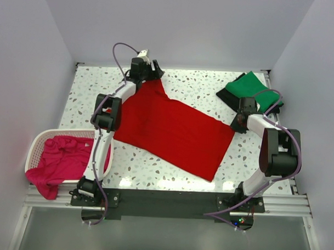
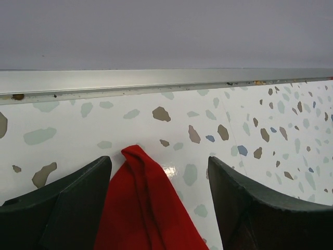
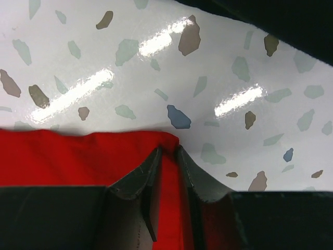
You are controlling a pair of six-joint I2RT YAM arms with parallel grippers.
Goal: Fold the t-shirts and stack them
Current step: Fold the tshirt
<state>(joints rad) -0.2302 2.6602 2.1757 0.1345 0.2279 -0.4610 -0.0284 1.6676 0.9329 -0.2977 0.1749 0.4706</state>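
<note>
The red t-shirt (image 1: 172,130) lies spread flat and slanted across the table. Its far corner (image 2: 140,208) sits between the fingers of my left gripper (image 2: 159,172), which stands open near the back edge, the cloth nearer the left finger (image 2: 73,203). My right gripper (image 3: 169,151) is shut on the shirt's right corner (image 3: 78,156), low over the table, and shows in the top view as well (image 1: 237,125). A folded green t-shirt (image 1: 248,86) rests on a black t-shirt (image 1: 227,97) at the back right. The magenta-pink t-shirt (image 1: 61,160) is crumpled in the basket.
A white lattice basket (image 1: 39,140) stands at the front left beside the left arm's base. A metal rail (image 2: 156,83) runs along the table's back edge, just beyond the left gripper. Grey walls enclose the table on three sides.
</note>
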